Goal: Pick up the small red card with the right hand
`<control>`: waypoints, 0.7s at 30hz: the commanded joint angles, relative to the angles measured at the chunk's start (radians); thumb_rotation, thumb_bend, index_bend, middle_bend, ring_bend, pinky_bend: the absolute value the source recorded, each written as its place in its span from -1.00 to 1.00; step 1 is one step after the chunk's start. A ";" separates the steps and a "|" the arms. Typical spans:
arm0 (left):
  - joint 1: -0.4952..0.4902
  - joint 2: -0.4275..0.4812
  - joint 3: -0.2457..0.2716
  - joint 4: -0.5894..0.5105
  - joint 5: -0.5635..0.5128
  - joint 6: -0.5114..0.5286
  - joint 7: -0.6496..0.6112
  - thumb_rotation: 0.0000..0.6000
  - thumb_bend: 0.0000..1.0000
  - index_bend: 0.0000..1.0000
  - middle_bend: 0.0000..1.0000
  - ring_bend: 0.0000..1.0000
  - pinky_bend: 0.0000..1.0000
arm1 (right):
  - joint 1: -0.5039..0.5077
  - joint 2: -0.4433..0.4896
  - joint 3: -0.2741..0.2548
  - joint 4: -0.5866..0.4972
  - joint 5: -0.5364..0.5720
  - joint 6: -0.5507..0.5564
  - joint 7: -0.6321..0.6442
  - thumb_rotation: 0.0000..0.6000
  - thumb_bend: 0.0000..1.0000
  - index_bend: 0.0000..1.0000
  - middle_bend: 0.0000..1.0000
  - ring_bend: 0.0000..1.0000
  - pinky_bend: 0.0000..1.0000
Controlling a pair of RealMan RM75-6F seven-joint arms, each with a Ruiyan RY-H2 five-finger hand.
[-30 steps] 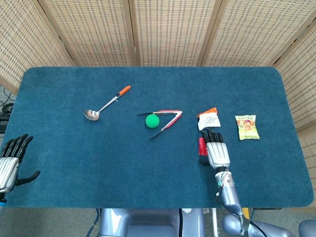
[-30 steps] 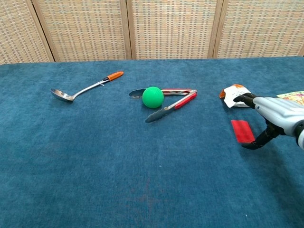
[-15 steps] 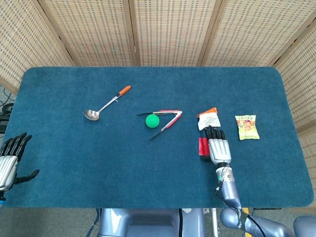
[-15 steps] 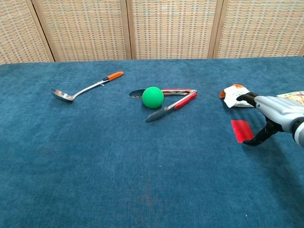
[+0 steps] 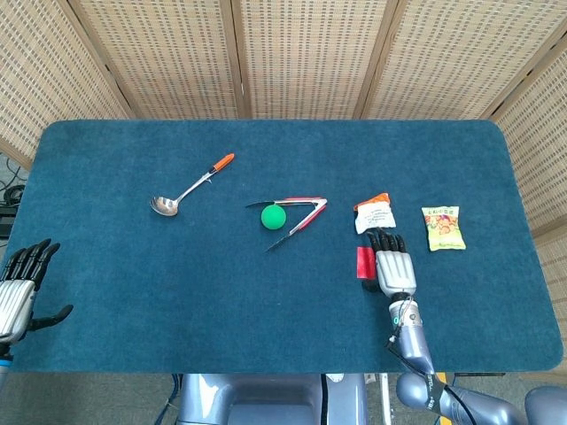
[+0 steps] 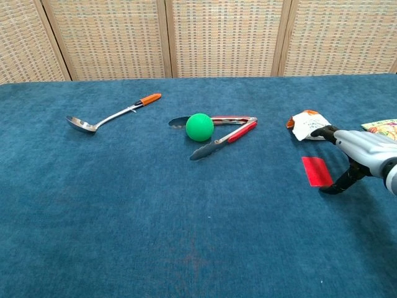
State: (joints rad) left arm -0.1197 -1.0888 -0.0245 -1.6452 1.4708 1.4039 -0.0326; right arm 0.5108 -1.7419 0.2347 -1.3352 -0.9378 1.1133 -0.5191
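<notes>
The small red card lies flat on the blue table cloth, right of centre. My right hand rests just to the card's right with its fingers stretched forward and apart, holding nothing. Its thumb curls down beside the card's near right corner; I cannot tell whether it touches. My left hand hangs open off the table's left edge, seen only in the head view.
A white snack packet lies just beyond the right hand's fingertips, with a yellow-green bag to its right. Tongs and a green ball sit mid-table, a ladle further left.
The right hand has drifted slightly to the right, off the card, uncovering more of it. The card has stayed put. The left hand has barely shifted.
</notes>
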 commanded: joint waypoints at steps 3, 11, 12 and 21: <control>0.002 0.003 -0.003 -0.004 -0.006 0.003 -0.005 1.00 -0.56 -1.00 -1.00 -1.00 -1.00 | 0.009 -0.010 0.001 0.023 0.006 -0.011 0.004 1.00 -0.49 -1.00 -1.00 -1.00 -1.00; 0.004 0.004 -0.005 -0.004 -0.007 0.008 -0.005 1.00 -0.57 -1.00 -1.00 -1.00 -1.00 | 0.019 -0.016 0.005 0.060 0.016 -0.026 0.012 1.00 -0.48 -1.00 -1.00 -1.00 -1.00; 0.004 0.003 -0.004 -0.005 -0.006 0.009 -0.005 1.00 -0.57 -1.00 -1.00 -1.00 -1.00 | 0.020 -0.015 0.007 0.067 0.017 -0.028 0.014 1.00 -0.48 -1.00 -1.00 -1.00 -1.00; 0.003 0.000 -0.002 -0.012 0.005 0.012 0.005 1.00 -0.56 -1.00 -1.00 -1.00 -1.00 | 0.036 0.001 0.028 0.082 0.011 -0.027 0.026 1.00 -0.48 -1.00 -1.00 -1.00 -1.00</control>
State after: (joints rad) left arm -0.1163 -1.0885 -0.0265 -1.6566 1.4753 1.4160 -0.0279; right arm 0.5455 -1.7423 0.2611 -1.2522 -0.9258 1.0850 -0.4933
